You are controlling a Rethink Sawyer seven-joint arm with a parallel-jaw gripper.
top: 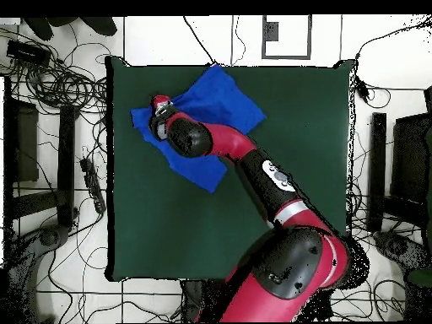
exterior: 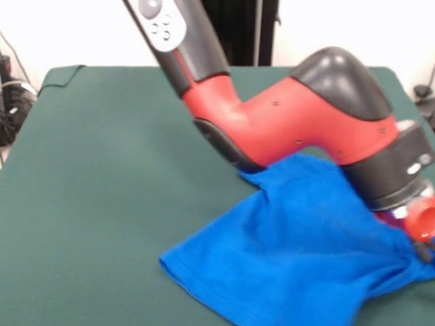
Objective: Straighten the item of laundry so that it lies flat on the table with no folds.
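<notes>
Hand [exterior: 423,248] was low at the T-shirt's [exterior: 299,251] edge in the front view, and we could not tell whether it was open or closed, nor whether it had hold of the cloth; only its red end and a dark bit below it showed against the blue fabric.

We saw the desk [exterior: 102,190] covered in a dark green felt-like top, bare apart from the shirt. Around it in the overhead view we noted a pale tiled floor with many black cables [top: 51,76] strewn along one side and dark stands [top: 375,169] along the other.

We found the shirt near one corner of the desk, close to two of its edges, rumpled and folded over itself rather than flat. From the front we could see creases running toward the hand and a hem curling at the shirt's free corner. From overhead we saw its outline as a slanted patch [top: 219,105], with the wrist covering its middle.

We saw the arm [top: 278,186] reaching diagonally across the desk, its elbow bent and the wrist turned down over the shirt.
</notes>
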